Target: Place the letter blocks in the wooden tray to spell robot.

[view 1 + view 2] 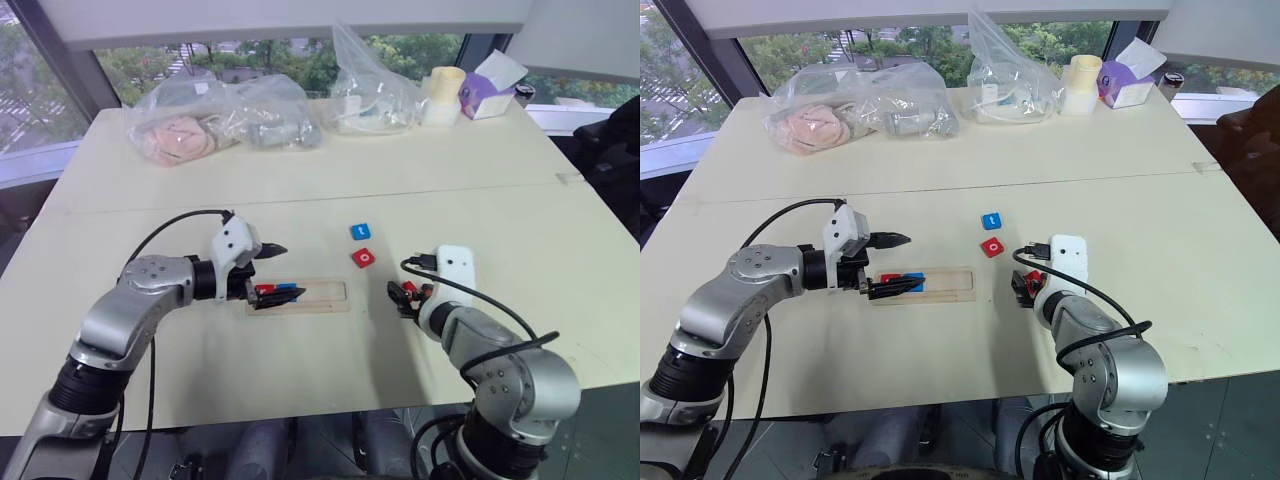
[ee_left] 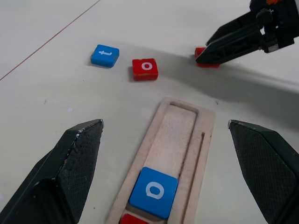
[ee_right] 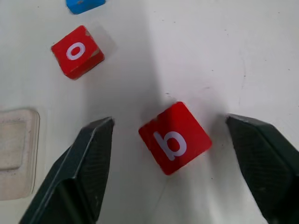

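Table: the pale table [image 1: 330, 170] takes up most of the head view; plastic bags [image 1: 225, 120] and a purple tissue box [image 1: 490, 85] sit along its far edge in the upper part of the frame, well apart from the work.
Wooden tray: the wooden tray [image 1: 330, 297] lies just left of centre, long side running left to right; roughly the right-hand three fifths of its groove is bare wood.
Left gripper: the left gripper [image 1: 268, 274] hovers over the tray's left end, fingers spread wide and gripping nothing.
Right gripper: the right gripper [image 3: 180, 161] sits at centre right, fingers parted either side of a block, neither pad touching it.
Blue o: the blue o block [image 2: 154, 192] is seated in the groove, second slot from the left end.
First slot: a red block [image 2: 133, 219] touches the blue o on the tray's end side; I take it for the r, though its letter is cut off.
Red b: the red b block [image 3: 174, 137] lies flat on the table between the right fingers, turned at an angle, well right of the tray.
Red o: the red o block [image 1: 364, 257] rests on the table just above the tray's right end.
Blue t: the blue t block [image 1: 360, 231] rests just beyond the red o.
Progress: two of five are in; b, o and t are left, and the b looks next.
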Controlling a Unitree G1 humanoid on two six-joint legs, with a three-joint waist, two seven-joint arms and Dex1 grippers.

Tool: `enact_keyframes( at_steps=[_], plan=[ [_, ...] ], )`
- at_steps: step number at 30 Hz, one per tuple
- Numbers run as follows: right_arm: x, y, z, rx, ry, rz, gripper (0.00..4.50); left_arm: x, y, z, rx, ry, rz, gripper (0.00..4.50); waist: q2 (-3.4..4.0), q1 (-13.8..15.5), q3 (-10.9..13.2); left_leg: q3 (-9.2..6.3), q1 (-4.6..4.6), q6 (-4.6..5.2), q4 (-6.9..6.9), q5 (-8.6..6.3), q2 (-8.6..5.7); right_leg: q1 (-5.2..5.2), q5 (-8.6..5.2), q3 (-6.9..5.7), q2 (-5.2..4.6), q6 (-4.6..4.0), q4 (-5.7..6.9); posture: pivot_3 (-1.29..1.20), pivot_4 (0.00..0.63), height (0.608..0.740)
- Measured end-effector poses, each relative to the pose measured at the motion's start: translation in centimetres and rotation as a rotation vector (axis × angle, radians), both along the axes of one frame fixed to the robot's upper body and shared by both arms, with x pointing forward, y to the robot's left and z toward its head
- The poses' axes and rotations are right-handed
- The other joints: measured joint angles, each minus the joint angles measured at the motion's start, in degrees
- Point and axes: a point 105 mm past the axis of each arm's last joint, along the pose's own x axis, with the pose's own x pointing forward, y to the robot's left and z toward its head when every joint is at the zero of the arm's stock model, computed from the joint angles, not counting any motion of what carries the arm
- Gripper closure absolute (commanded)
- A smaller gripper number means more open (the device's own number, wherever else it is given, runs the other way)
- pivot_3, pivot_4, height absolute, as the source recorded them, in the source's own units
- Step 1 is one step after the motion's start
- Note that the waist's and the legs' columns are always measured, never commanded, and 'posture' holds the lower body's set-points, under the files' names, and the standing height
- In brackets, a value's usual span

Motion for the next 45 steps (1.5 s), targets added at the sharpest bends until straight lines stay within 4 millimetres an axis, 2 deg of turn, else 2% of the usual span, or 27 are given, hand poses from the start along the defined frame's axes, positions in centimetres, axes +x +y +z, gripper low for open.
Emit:
enact_keyframes(
  at_steps=[4, 8, 13, 18, 23, 26, 31, 34, 37, 41, 45],
  plan=[
    [1.0, -1.1, 3.2, -0.053, -0.110, 0.105, 0.93, -0.1, 0.4, 0.0, 0.018, 0.002, -0.010, 0.00, -0.01, 0.0, 0.0, 0.00, 0.00, 0.00, -0.02, 0.00, 0.01, 0.01, -0.01, -0.03, 0.01, 0.00, -0.01, 0.00, 0.150, 0.740],
    [0.3, -3.3, 4.0, -0.274, -0.166, 0.498, 0.93, -0.8, 1.4, 0.1, 0.080, 0.021, -0.063, 0.00, -0.01, 0.3, 0.1, 0.40, -0.14, 0.13, 0.00, -0.08, 0.00, 0.11, -0.20, -0.15, -0.08, 0.33, -0.28, 0.00, 0.150, 0.740],
    [-1.4, -4.6, 1.4, -0.402, -0.157, 0.935, 0.93, -2.4, 1.2, 0.7, 0.113, 0.030, -0.166, 0.00, -0.10, -0.2, 0.1, 0.54, -0.07, 0.28, 0.00, -0.18, 0.11, 0.30, -0.13, -0.07, -0.05, 0.34, -0.55, 0.00, 0.150, 0.740],
    [-0.7, -6.0, 0.4, -0.572, -0.214, 1.164, 0.93, -3.1, 1.2, 0.9, 0.129, 0.026, -0.190, 0.00, -0.10, -0.1, 0.1, 0.59, 0.09, 0.28, 0.11, -0.18, 0.17, 0.47, -0.07, -0.04, -0.04, 0.36, -0.54, 0.00, 0.150, 0.740],
    [1.4, -5.2, -0.2, -0.653, -0.273, 1.307, 0.93, -3.0, 1.2, 0.8, 0.125, 0.018, -0.161, 0.00, -0.13, -0.1, 0.2, 0.59, 0.13, 0.27, 0.14, -0.17, 0.20, 0.54, 0.05, -0.04, -0.05, 0.17, -0.54, 0.00, 0.150, 0.740],
    [2.5, -5.5, -0.9, -0.727, -0.265, 1.380, 0.93, -3.2, 1.2, 0.8, 0.123, 0.009, -0.146, 0.00, -0.13, 0.2, 0.2, 0.59, 0.12, 0.27, 0.12, -0.18, 0.18, 0.55, 0.05, -0.05, -0.06, 0.16, -0.61, 0.00, 0.150, 0.740],
    [4.1, -4.6, -1.0, -0.726, -0.306, 1.449, 0.93, -3.3, 1.4, 0.3, 0.123, 0.020, -0.113, 0.00, -0.15, 0.0, 0.2, 0.58, 0.18, 0.27, 0.13, -0.18, 0.19, 0.60, 0.10, -0.03, -0.04, 0.16, -0.60, 0.00, 0.150, 0.740],
    [4.5, -4.4, -1.2, -0.699, -0.292, 1.508, 1.76, -3.2, 1.3, 0.3, 0.113, 0.014, -0.090, 0.00, -0.15, -0.1, 0.2, 0.57, 0.33, 0.27, 0.14, -0.18, 0.20, 0.77, 0.11, -0.03, 0.00, 0.14, -0.59, 0.00, 0.150, 0.740],
    [4.1, -3.9, -1.7, -0.626, -0.263, 1.593, 3.30, -3.1, 1.4, 0.3, 0.110, 0.014, -0.076, 0.00, -0.14, -0.1, 0.2, 0.56, 0.36, 0.27, 0.14, -0.18, 0.20, 0.80, 0.11, -0.04, 0.00, 0.14, -0.59, 0.00, 0.150, 0.740],
    [3.3, -3.5, -1.9, -0.580, -0.236, 1.696, 3.32, -3.2, 1.5, 0.0, 0.112, 0.023, -0.066, 0.00, -0.14, 0.1, 0.2, 0.51, 0.35, 0.27, 0.12, -0.18, 0.20, 0.78, 0.11, -0.03, -0.01, 0.15, -0.60, 0.00, 0.150, 0.740],
    [3.3, -3.4, -1.9, -0.553, -0.211, 1.695, 3.32, -3.0, 1.9, 0.0, 0.113, 0.019, -0.049, 0.00, -0.14, 0.1, 0.2, 0.50, 0.36, 0.26, 0.14, -0.18, 0.20, 0.79, 0.12, -0.03, -0.01, 0.15, -0.58, 0.00, 0.150, 0.740]
  ],
)
